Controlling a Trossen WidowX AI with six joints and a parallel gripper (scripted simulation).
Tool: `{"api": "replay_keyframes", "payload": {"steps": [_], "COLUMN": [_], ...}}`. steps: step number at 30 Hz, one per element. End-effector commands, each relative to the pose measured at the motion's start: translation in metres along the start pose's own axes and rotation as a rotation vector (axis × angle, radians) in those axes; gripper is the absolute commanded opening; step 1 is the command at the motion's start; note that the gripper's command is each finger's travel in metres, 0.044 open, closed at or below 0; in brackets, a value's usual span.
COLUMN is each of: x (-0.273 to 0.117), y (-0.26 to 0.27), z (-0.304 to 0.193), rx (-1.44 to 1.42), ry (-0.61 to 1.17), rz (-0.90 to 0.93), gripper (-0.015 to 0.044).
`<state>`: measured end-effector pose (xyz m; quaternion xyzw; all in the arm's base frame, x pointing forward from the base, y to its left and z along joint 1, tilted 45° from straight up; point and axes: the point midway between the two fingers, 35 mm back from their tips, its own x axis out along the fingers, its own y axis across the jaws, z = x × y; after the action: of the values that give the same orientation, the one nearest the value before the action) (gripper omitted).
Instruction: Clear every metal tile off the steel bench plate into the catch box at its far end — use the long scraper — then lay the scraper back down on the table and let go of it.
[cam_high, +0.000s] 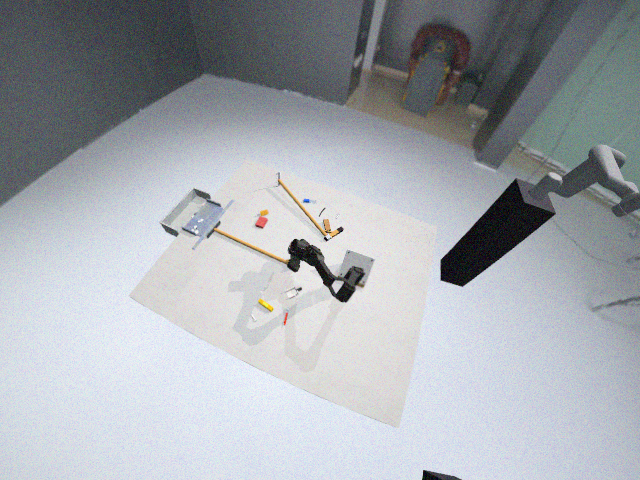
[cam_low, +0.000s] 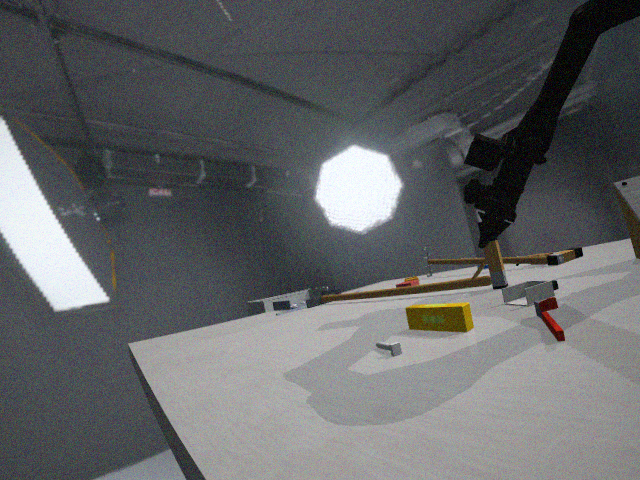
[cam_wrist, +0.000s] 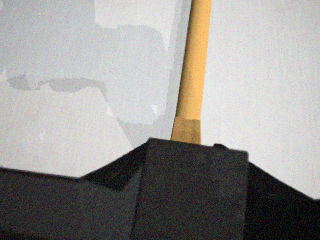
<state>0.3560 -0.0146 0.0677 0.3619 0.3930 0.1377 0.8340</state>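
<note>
One gripper clamped on long scraper's wooden handle, several metal tiles on plate beside catch box.

a workshop-like room, with grey walls, ceiling beams and a tool-strewn table.

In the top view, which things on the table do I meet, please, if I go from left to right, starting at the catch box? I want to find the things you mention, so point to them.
Catch box (cam_high: 170, 227), steel bench plate (cam_high: 199, 223) (cam_low: 289, 305), red block (cam_high: 261, 222) (cam_low: 407, 283), blue thing (cam_high: 307, 200), gripper (cam_high: 293, 264) (cam_low: 484, 243), metal plate with corner holes (cam_high: 357, 259)
</note>
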Motion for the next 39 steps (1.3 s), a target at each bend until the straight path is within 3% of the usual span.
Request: {"api": "replay_keyframes", "payload": {"steps": [1, 39], "x": [0.003, 0.032], "y": [0.000, -0.019], "z": [0.011, 0.049], "rx": [-0.008, -0.010], "ry": [-0.015, -0.021], "rz": [0.002, 0.003], "gripper": [0.0000, 0.0000]}}
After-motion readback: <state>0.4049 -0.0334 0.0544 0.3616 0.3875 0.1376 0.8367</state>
